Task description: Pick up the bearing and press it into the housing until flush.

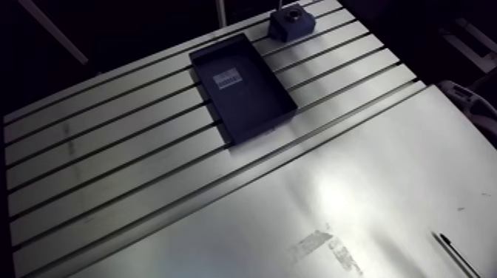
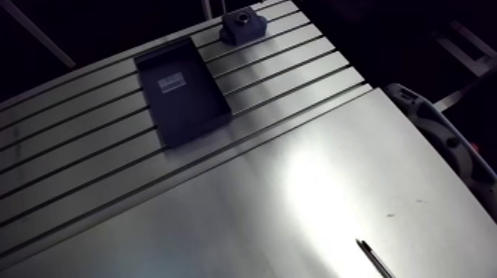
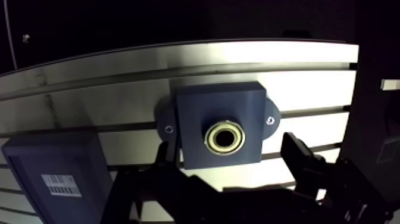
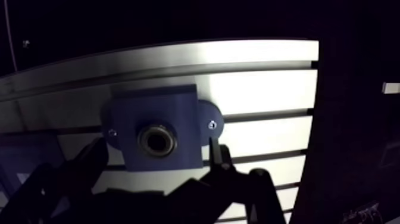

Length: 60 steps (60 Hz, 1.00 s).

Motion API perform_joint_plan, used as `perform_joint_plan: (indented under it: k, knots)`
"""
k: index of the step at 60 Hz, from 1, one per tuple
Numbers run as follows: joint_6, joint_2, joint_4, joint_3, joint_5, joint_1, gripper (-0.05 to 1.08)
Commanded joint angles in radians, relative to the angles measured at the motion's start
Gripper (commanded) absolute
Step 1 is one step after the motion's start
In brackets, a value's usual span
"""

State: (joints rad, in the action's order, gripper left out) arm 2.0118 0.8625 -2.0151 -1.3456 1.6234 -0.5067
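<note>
A dark blue housing block [image 3: 196,113] is screwed to the slotted table [image 3: 309,89] by two flange ears. It also shows at the far edge in the arm view, housing [image 1: 291,22]. The bearing [image 3: 209,138], a ring with a brassy rim, sits in the housing's round bore. My gripper [image 3: 228,149] hovers above the housing and is open. One dark finger stands on each side of the bore, and nothing is held between them. The arm view does not show the gripper.
An empty dark blue tray [image 1: 240,85] with a white label [image 1: 228,77] lies on the slots beside the housing. A smooth metal sheet [image 1: 355,185] covers the near part of the table. A thin black stick [image 1: 452,253] lies on the sheet. A white rounded object [image 2: 444,137] sits at the right edge.
</note>
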Motion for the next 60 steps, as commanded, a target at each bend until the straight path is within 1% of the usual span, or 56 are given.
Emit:
perform_joint_plan:
  k: [1,4,6,7,8,9,10,11,12,13,14,15,16,17,18,19,20,30,60]
  knots:
    - [0.0,0.029,0.019,0.01,-0.003,0.002,0.0]
    - [0.0,0.038,0.026,0.01,-0.003,0.002,0.01]
    - [-0.001,0.046,0.034,0.012,-0.003,0.003,0.03]
    - [-0.003,0.053,0.044,0.016,-0.002,0.003,0.16]
    - [-0.003,0.053,0.044,0.016,-0.002,0.003,0.16]
    - [-0.004,0.056,0.059,0.024,-0.001,0.003,0.37]
    - [-0.004,0.057,0.078,0.032,-0.001,0.003,0.54]
    - [-0.004,0.057,0.078,0.032,-0.001,0.003,0.54]
    - [-0.004,0.056,0.094,0.038,-0.001,0.003,0.7]
    - [-0.004,0.056,0.094,0.038,-0.001,0.003,0.7]
    - [-0.004,0.055,0.103,0.042,-0.001,0.001,0.87]
    - [-0.004,0.055,0.103,0.042,-0.001,0.001,0.87]
    - [-0.003,0.054,0.104,0.042,-0.005,-0.001,0.95]
    - [-0.003,0.054,0.104,0.042,-0.005,-0.001,0.95]
    - [-0.003,0.053,0.104,0.041,-0.003,0.0,1.04]
    - [-0.003,0.053,0.104,0.041,-0.003,0.0,1.04]
    - [-0.004,0.052,0.111,0.046,-0.002,-0.001,1.07]
    - [-0.002,0.043,0.142,0.052,0.0,-0.001,1.08]
    - [-0.001,0.022,0.119,0.035,-0.004,0.0,1.08]
